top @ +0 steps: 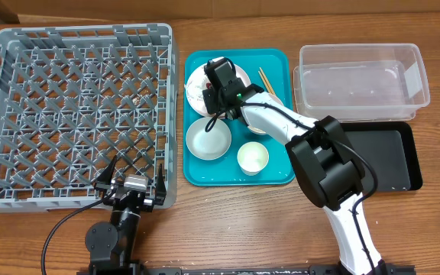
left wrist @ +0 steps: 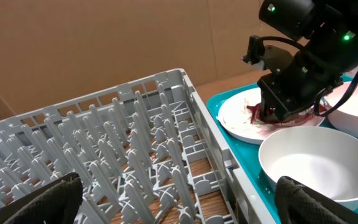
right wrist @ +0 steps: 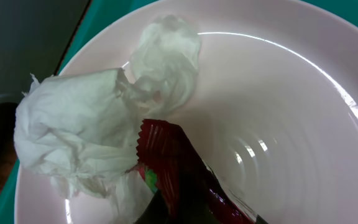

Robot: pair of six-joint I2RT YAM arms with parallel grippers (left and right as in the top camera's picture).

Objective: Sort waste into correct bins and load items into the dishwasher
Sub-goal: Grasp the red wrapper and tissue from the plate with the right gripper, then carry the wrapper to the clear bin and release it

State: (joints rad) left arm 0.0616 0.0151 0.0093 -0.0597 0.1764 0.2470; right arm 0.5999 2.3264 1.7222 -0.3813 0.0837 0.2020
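The white plate (top: 195, 84) sits at the far left of the teal tray (top: 275, 58). My right gripper (top: 214, 95) is down on it, shut on the red wrapper (right wrist: 166, 155). Crumpled white paper (right wrist: 73, 137) lies against the wrapper on the plate (right wrist: 278, 124). The left wrist view shows the right gripper (left wrist: 278, 115) pressing the wrapper (left wrist: 257, 119) onto the plate (left wrist: 235, 115). My left gripper (top: 132, 177) is open and empty at the front edge of the grey dish rack (top: 75, 107); its fingers (left wrist: 179, 205) point forward above the rack. I cannot make out the rice grains.
On the teal tray are a pale bowl (top: 208, 138), a small white cup (top: 252, 158) and wooden chopsticks (top: 266, 79); another bowl is mostly hidden under my right arm. The clear tub (top: 357, 80) stands at the back right, the black tray (top: 388, 156) in front of it.
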